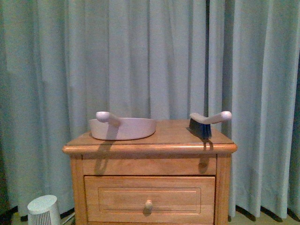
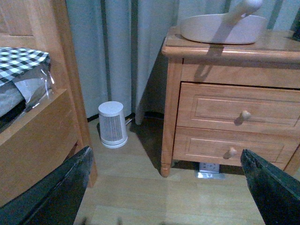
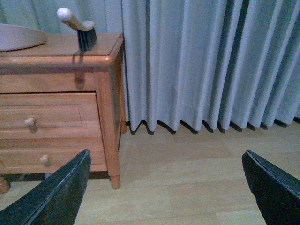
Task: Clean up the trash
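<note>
No crumpled white wad of trash shows in any view. A pale dustpan (image 1: pixel 123 127) with a handle sits on the left of a wooden nightstand (image 1: pixel 150 149); it also shows in the left wrist view (image 2: pixel 220 28). A hand brush (image 1: pixel 206 123) with dark bristles stands on the nightstand's right side, seen too in the right wrist view (image 3: pixel 79 27). My left gripper (image 2: pixel 168 187) is open and empty, low over the wooden floor beside the nightstand. My right gripper (image 3: pixel 166 187) is open and empty over bare floor to the nightstand's right. Neither arm shows in the front view.
A light blue curtain (image 1: pixel 150 56) hangs behind the nightstand. A small white ribbed fan or heater (image 2: pixel 112 124) stands on the floor at its left. A bed frame (image 2: pixel 42 126) with a black-and-white checked pillow (image 2: pixel 21 58) is at the left. A power strip (image 2: pixel 209 169) lies under the nightstand.
</note>
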